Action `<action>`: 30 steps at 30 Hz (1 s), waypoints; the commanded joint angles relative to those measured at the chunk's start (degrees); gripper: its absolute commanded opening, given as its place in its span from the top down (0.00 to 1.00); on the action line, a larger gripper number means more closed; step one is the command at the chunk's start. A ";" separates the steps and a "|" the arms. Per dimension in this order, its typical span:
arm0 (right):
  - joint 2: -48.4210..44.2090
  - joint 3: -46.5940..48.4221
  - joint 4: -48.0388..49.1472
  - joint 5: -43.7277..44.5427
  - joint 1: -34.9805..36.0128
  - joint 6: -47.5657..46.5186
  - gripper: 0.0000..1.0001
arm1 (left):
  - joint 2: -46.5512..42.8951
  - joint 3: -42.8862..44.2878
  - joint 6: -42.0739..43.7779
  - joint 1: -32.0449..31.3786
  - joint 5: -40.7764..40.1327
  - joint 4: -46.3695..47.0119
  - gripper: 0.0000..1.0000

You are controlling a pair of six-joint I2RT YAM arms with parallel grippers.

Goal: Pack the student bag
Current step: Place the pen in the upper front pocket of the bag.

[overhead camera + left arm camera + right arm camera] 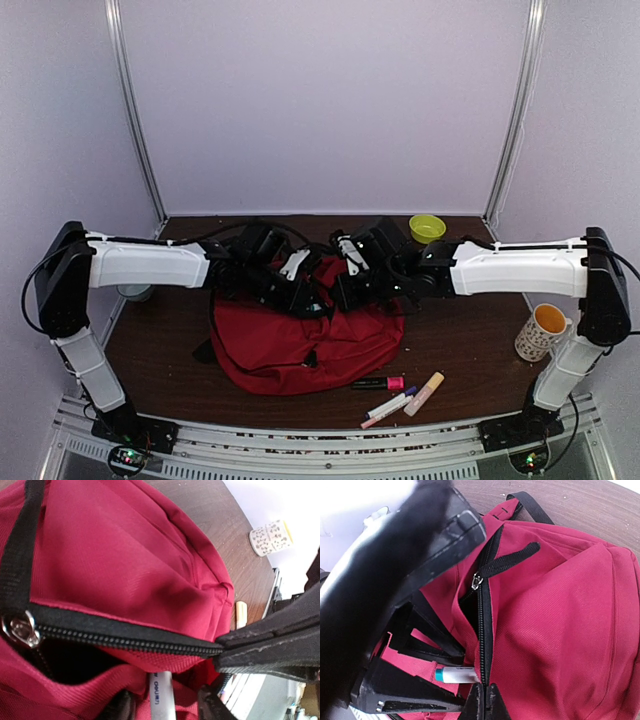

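When looking from the front edge, finds four smooth stick-shaped markers (pixel 380 383). Meets the soft, lumpy red student bag (pixel 300 350) mid-table. Sees the right gripper (pixel 485 700) pinched tight on its bumpy black zipper edge (pixel 125 635), the left gripper (pixel 166 706) part-spread around a round white pen (pixel 159 690).

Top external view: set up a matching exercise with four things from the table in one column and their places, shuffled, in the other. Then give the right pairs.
Things:
1. student bag
2. green bowl
3. patterned mug
4. markers

Places:
A. far edge of the table, right of centre
B. near edge, just in front of the bag
C. middle of the table
D. right side of the table

Pairs: 1-C, 2-A, 3-D, 4-B
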 commanded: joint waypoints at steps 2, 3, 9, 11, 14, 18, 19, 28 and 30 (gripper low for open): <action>-2.62 -0.88 -0.07 -0.40 -0.53 0.19 1.00 | -6.22 -2.24 3.25 -0.34 -2.03 1.07 0.48; -2.63 -0.91 -0.05 -0.55 -0.60 0.07 1.00 | -7.94 -3.22 4.00 -0.35 -2.56 0.87 0.45; -2.65 -1.00 0.42 -1.27 -0.73 0.01 1.00 | -15.60 -7.86 7.59 -0.35 -5.43 0.17 0.45; -2.63 -1.15 0.60 -1.42 -0.74 -0.04 1.00 | -16.86 -9.27 8.23 -0.57 -6.11 0.68 0.54; -2.55 -1.33 0.66 -1.59 -0.77 0.08 1.00 | -18.04 -10.88 9.04 -1.15 -6.90 2.39 0.65; -2.34 -1.27 0.80 -1.94 -0.73 0.22 1.00 | -17.13 -11.31 9.24 -1.90 -6.52 5.34 0.75; -2.26 -1.24 0.85 -2.01 -0.85 0.28 1.00 | -16.62 -11.06 9.31 -2.07 -6.05 5.84 0.78; -2.59 -1.55 0.93 -2.45 -0.81 0.43 1.00 | -10.96 -7.49 10.08 -3.17 -7.73 5.14 0.92; -2.83 -1.62 0.98 -2.44 -0.86 0.39 1.00 | -9.91 -7.09 10.20 -3.21 -8.12 5.14 0.93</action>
